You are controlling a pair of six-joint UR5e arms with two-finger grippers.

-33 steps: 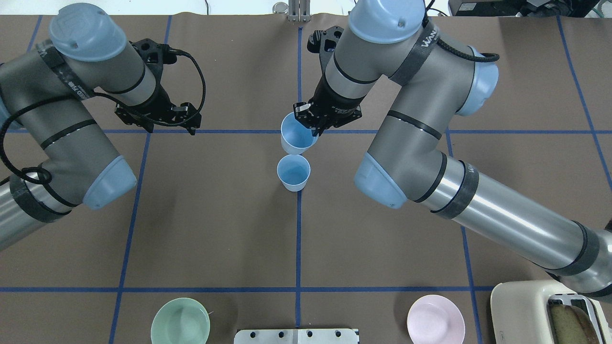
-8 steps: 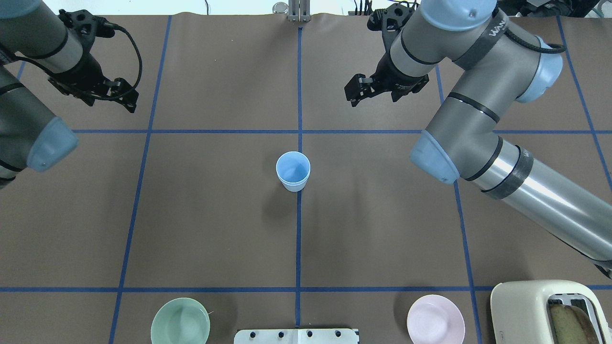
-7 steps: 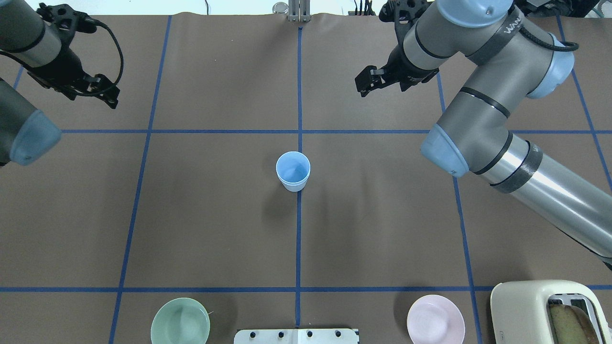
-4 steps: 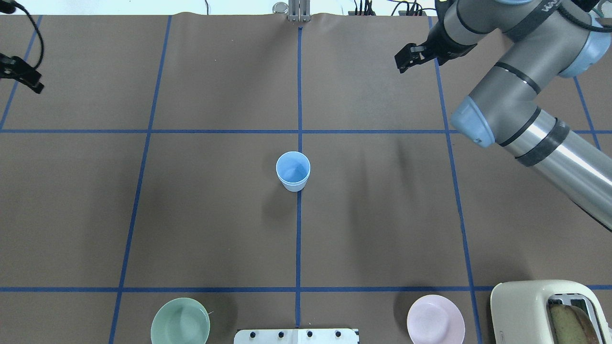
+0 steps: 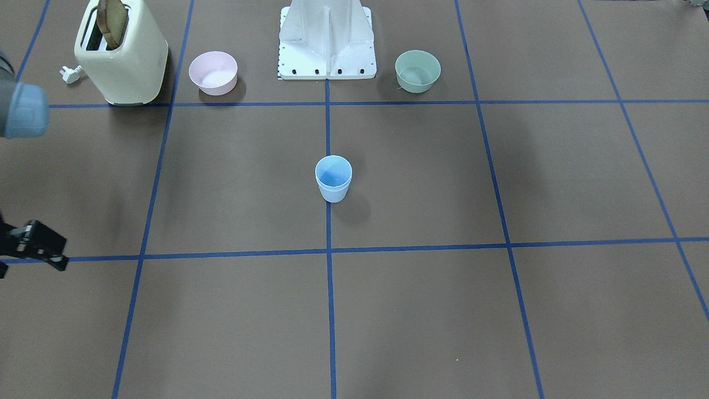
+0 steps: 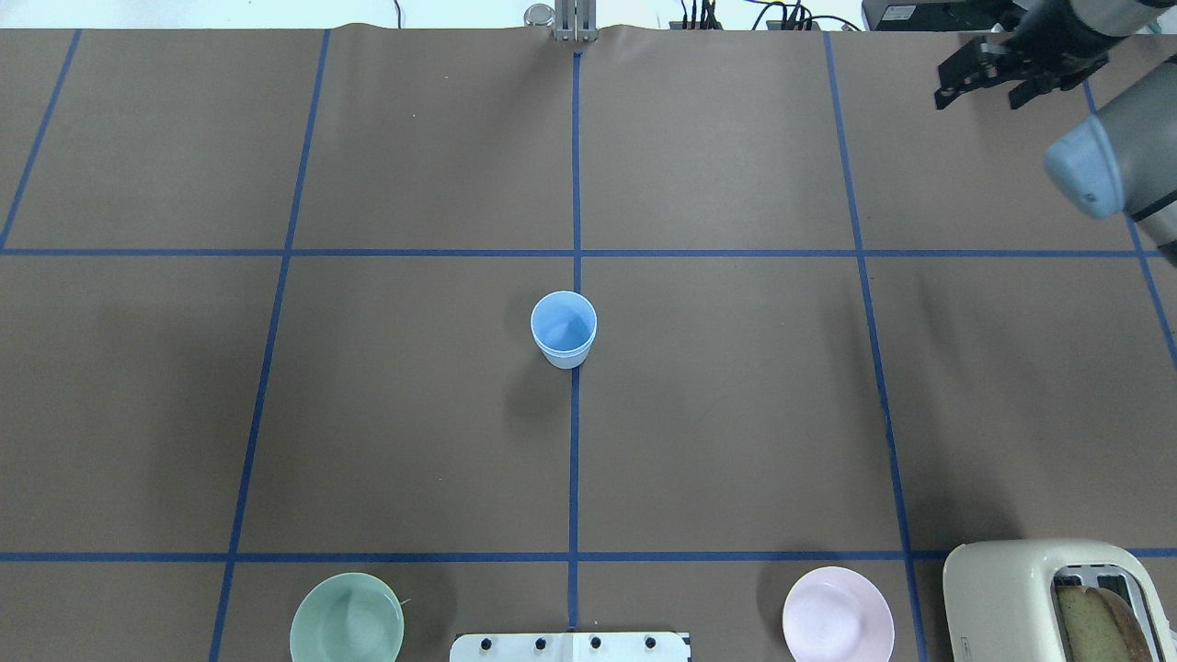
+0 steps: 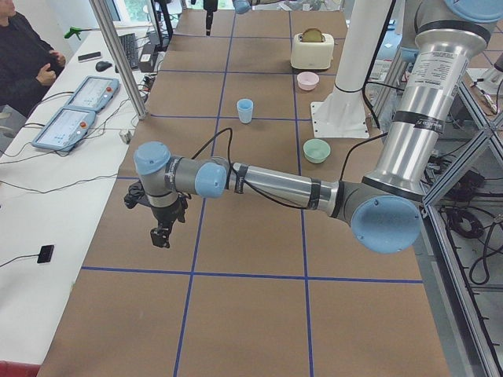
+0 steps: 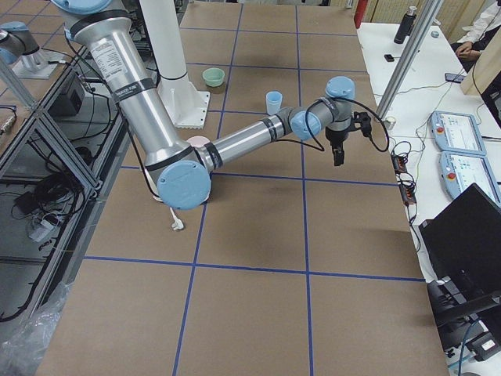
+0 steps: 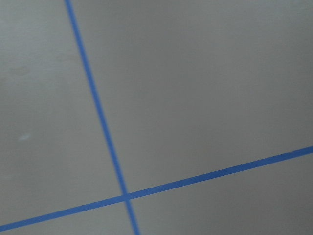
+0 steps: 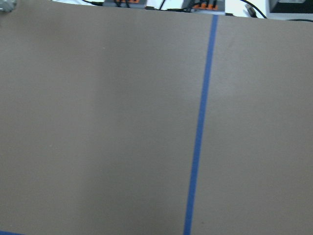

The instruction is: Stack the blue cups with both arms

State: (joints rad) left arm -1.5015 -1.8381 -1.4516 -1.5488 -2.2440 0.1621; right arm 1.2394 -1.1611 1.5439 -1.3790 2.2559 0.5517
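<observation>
The blue cups (image 6: 564, 329) stand as one nested stack at the table's middle, on the blue centre line; a double rim shows in the front-facing view (image 5: 333, 178). My right gripper (image 6: 982, 90) is open and empty, far from the stack at the far right corner; it also shows at the front-facing view's left edge (image 5: 27, 252). My left gripper (image 7: 163, 234) shows only in the exterior left view, low over the table's left end, and it is open. Both wrist views show bare mat and blue tape, the right one also cables and equipment past the table's edge.
A mint-green bowl (image 6: 347, 627), a pink bowl (image 6: 837, 614) and the white base pedestal (image 6: 570, 646) line the near edge. A cream toaster (image 6: 1039, 598) holding a bread slice stands at the near right corner. Operators sit beside the table's far side.
The right gripper let its cup down into the other one. Since then both arms have swung outward; the left arm has left the overhead view and the right gripper has gone to the far right corner.
</observation>
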